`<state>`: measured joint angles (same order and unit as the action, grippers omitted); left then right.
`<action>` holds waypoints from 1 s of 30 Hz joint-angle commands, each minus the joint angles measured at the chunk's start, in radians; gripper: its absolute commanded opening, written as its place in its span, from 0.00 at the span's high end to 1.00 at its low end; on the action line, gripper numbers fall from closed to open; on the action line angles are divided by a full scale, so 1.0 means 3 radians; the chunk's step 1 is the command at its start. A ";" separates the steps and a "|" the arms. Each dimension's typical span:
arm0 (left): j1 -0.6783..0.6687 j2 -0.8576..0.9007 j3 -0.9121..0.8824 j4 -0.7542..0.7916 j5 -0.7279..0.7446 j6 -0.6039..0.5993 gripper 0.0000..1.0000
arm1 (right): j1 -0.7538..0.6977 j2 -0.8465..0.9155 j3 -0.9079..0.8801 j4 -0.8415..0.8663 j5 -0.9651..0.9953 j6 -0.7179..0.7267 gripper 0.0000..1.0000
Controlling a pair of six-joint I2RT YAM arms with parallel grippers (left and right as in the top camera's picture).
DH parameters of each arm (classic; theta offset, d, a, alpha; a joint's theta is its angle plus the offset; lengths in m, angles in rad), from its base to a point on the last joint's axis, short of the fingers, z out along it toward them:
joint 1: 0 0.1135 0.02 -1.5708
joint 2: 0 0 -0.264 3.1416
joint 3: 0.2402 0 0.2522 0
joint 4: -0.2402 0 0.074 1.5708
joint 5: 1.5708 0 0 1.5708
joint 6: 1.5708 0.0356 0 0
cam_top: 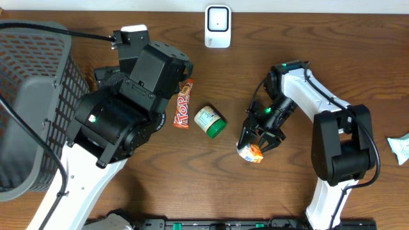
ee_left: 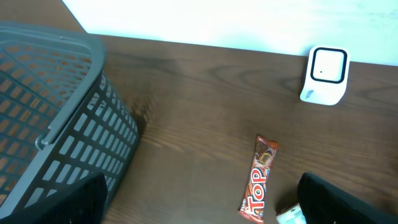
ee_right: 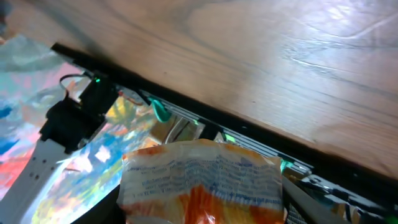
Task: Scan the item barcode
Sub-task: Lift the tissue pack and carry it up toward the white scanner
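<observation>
A crumpled orange-and-white snack packet (ee_right: 202,180) is seen at the bottom centre of the right wrist view, close under the camera, with dark finger shapes at either lower side. In the overhead view it is found lower right of centre above the wooden table (cam_top: 307,38), and the right gripper (cam_top: 259,143) holds it with jaws astride at roughly half width. The packet is pinched, not only bracketed. The carry is judged to be the step in hand; no scanning has been done yet.

Just left of the packet a green-lidded jar (cam_top: 211,121) is seen, and beyond it a red Top candy bar (cam_top: 183,103). The left gripper (ee_left: 199,190) is held above the table, jaws spread wide, with nothing between them. At the top centre of the overhead frame the white scanner (cam_top: 218,25) is stood, well apart from the packet, and at the far left a grey mesh basket (cam_top: 64,83) is seen.

What is called for next is a carry up the frame to the scanner with the barcode face turned towards it; which face bears the barcode cannot be made out
</observation>
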<state>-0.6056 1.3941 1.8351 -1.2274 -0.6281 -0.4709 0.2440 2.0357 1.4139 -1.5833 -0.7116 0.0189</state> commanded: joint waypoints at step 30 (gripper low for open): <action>0.0017 -0.0003 0.0027 -0.0010 -0.0051 0.0020 0.02 | -0.0188 0.0036 0.1111 0.1441 0.0376 0.0501 0.54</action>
<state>-0.6056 1.3941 1.8351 -1.2274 -0.6277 -0.4709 0.2016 2.0392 1.6398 -1.1713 -0.6186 0.1200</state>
